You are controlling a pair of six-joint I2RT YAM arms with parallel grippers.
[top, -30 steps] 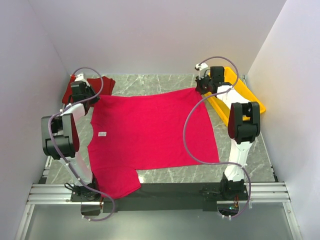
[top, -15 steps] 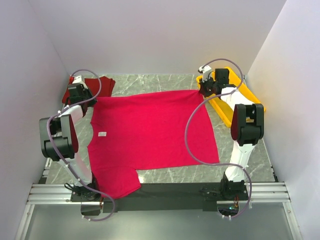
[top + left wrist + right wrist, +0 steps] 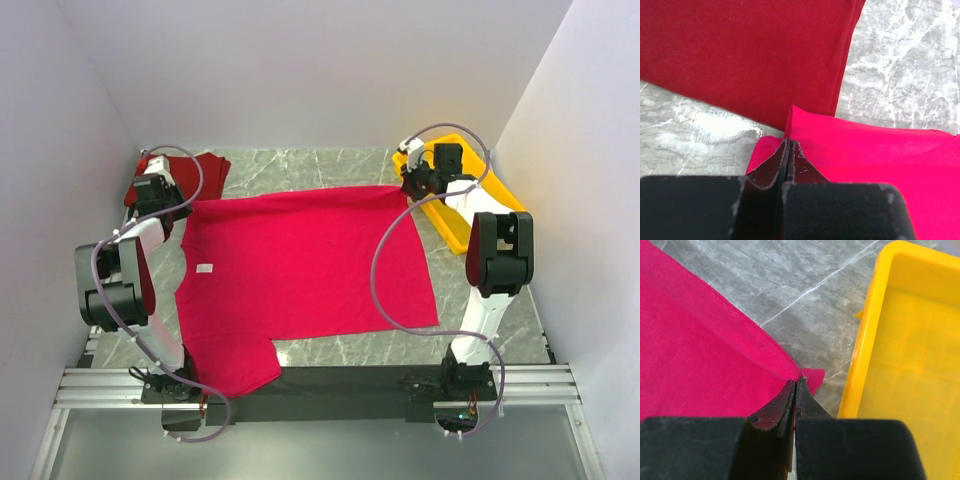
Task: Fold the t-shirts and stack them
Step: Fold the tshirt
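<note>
The bright crimson t-shirt (image 3: 300,270) lies spread flat on the marble table, with a small white tag (image 3: 204,268) near its left edge. My left gripper (image 3: 172,205) is shut on its far left corner (image 3: 795,117). My right gripper (image 3: 408,186) is shut on its far right corner (image 3: 807,377), pulling the far edge taut. The darker maroon t-shirt (image 3: 205,165) lies folded at the far left, just beyond the left gripper, and fills the top of the left wrist view (image 3: 740,50).
A yellow plastic tray (image 3: 485,195) stands at the far right, close beside my right gripper, and shows in the right wrist view (image 3: 910,340). Walls close in the table on three sides. A black rail (image 3: 350,385) runs along the near edge.
Both grippers have moved outward and a little toward the near side with the crimson shirt's corners, stretching its far edge straighter.
</note>
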